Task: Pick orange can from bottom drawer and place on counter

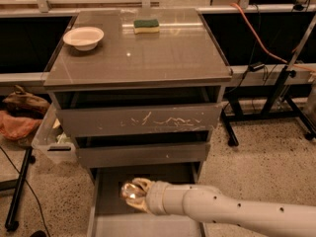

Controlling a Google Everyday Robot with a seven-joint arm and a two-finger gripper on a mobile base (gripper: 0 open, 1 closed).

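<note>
The bottom drawer (pixel 106 201) is pulled open at the foot of the grey cabinet. My gripper (pixel 134 194) reaches in from the right on a pale arm and is well above the drawer floor. Its fingers (pixel 143 185) are closed around the orange can (pixel 129 192), of which only a shiny rounded end shows between them. The glossy grey-brown counter (pixel 148 58) is the cabinet's top, high above the gripper.
A white bowl (pixel 84 37) sits at the counter's back left and a green-and-yellow sponge (pixel 146 25) at the back middle. The scratched upper drawer (pixel 138 120) and the middle drawer (pixel 143 153) overhang the bottom drawer. A clear bin (pixel 52 142) stands left of the cabinet, and black stand legs (pixel 229 132) to the right.
</note>
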